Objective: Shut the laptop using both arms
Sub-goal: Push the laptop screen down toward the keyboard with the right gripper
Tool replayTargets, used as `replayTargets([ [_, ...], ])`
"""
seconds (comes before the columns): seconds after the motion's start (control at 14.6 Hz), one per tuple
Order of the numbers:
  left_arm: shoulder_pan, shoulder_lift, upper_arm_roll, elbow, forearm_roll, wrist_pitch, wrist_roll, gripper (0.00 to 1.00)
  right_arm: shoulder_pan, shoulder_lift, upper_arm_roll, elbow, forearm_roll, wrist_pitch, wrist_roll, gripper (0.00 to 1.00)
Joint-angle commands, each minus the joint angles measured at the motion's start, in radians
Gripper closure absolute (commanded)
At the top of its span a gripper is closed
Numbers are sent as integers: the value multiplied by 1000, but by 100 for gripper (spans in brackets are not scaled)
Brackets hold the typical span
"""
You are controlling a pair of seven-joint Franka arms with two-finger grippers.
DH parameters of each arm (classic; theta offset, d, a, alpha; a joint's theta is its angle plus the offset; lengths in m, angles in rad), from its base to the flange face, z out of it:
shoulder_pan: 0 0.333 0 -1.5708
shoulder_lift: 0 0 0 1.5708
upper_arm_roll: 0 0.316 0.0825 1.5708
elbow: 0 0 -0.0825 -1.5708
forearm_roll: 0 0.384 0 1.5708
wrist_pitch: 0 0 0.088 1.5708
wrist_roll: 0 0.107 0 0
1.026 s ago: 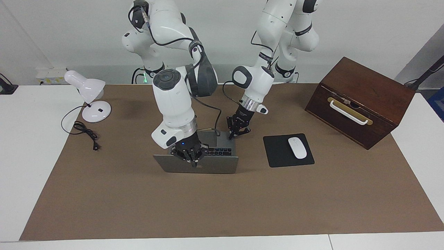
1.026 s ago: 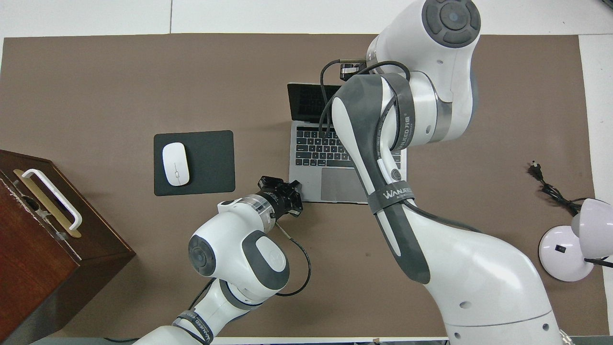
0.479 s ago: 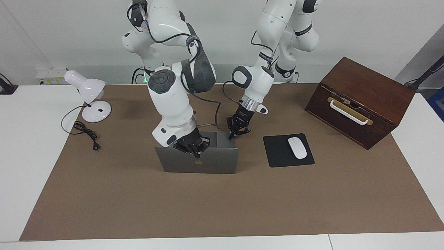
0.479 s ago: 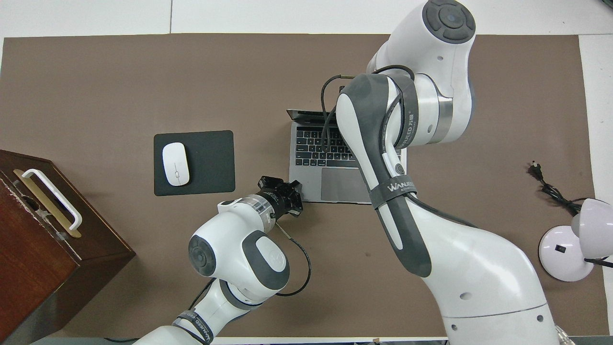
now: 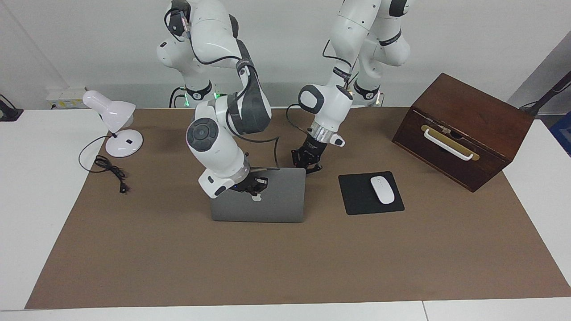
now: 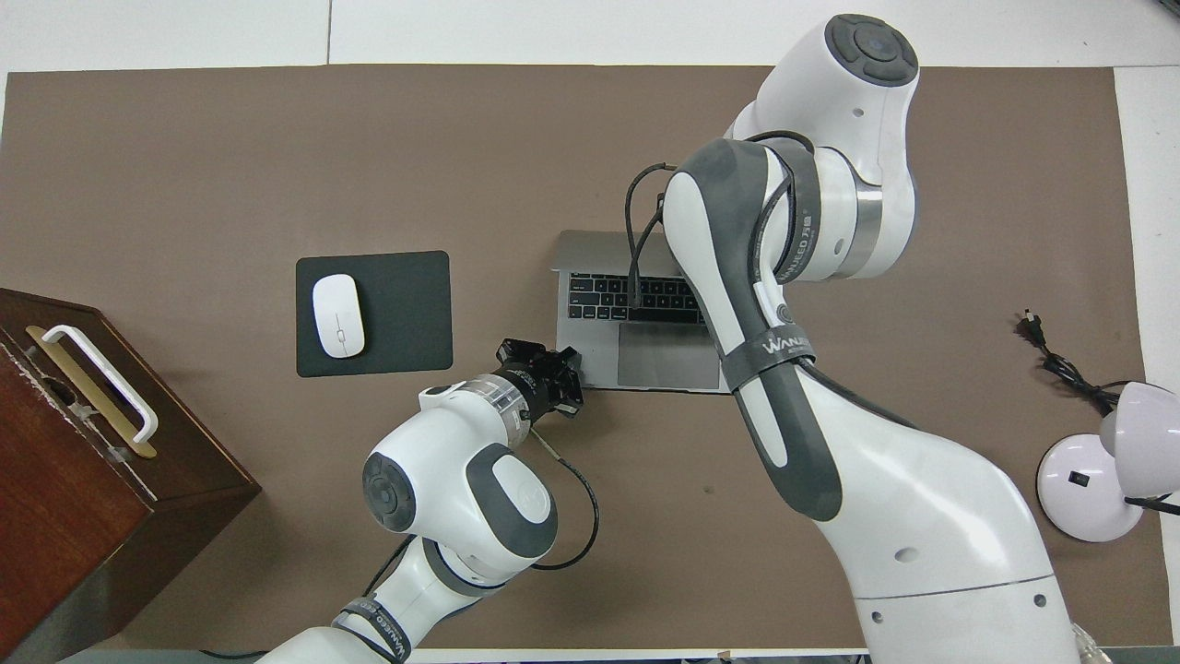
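Right hand point(image 5: 252, 185) presses on the half-lowered laptop point(image 5: 267, 200) lid; left hand point(image 5: 308, 164) pins its corner; I can't tell either hand's opening.

Robot lab, two white arms point(image 5: 214, 147), brown mat point(image 5: 285, 258), bare wall point(image 5: 468, 40)

- My right arm point(image 6: 765, 387) wears a dark grey strap printed "WANJEED" in white, read in the overhead view.
- A second strap higher on that arm carries the same word, partly turned away.
- My left arm point(image 6: 442, 498) has a band near the bottom edge with white letters, too cut off to read fully.
- The laptop point(image 5: 263, 200) lid bears a light apple logo, no words.
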Motion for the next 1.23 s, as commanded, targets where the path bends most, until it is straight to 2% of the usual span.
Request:
replayTargets([
  [0.0,-23,27,12,11,-43,19,-5,100,13,-32,-7,-65,29,-18,-17,100],
  [1.16,-60,9,12,-41,-54,19,-3,100,14,-32,-7,-142,70,-75,-2,100],
])
